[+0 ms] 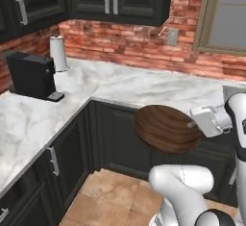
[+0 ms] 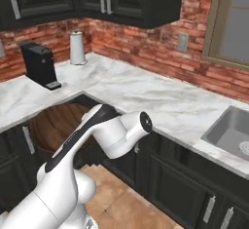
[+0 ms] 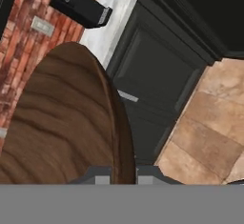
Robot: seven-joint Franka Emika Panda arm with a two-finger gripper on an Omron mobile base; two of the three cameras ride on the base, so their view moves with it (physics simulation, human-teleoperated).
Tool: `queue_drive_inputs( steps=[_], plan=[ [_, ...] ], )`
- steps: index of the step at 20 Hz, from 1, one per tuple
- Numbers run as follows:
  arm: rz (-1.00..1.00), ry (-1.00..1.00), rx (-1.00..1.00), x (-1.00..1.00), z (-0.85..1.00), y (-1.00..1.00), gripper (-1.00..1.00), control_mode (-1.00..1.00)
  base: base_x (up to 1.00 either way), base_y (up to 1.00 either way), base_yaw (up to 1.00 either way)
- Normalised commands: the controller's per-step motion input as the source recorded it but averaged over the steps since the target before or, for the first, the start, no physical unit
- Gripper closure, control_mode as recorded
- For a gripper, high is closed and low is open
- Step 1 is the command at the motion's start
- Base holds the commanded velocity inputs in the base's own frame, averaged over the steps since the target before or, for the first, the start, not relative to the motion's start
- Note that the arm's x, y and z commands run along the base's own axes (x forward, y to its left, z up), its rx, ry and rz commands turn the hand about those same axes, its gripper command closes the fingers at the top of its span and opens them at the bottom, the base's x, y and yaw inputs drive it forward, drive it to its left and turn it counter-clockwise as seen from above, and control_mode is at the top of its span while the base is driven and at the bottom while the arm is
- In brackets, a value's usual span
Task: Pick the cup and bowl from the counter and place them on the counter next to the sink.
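Clamped nearly shut on the rim of the bowl, gripper carrying it edge-on (almost vertical, hollow side turned away in the left base view), held clear of the counter and out over the dark cabinet fronts and tiled floor. Pinched at one thin edge only, fingers straddling the wood. Beyond the gripper, marble counter bare along the brick wall; farther off in the corner, black coffee machine and paper towel roll. Off to the opposite side, sink well apart. Judged risky: wide bowl on a narrow rim hold, likely to swivel or slip during a swing, or clip the counter edge.
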Motion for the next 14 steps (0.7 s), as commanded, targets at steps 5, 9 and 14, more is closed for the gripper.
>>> queue_drive_inputs(
  steps=[5, 9, 14],
  plan=[
    [0.00, 0.00, 0.00, 0.00, 0.00, 0.00, 1.00, 1.00, 0.01, 0.55, -0.57],
    [0.00, 0.00, 0.00, 0.00, 0.00, 0.00, 1.00, 1.00, 0.09, 0.19, -0.58],
    [0.00, 0.00, 0.00, 0.00, 0.00, 0.00, 1.00, 1.00, 0.16, 0.00, -0.49]
  ],
)
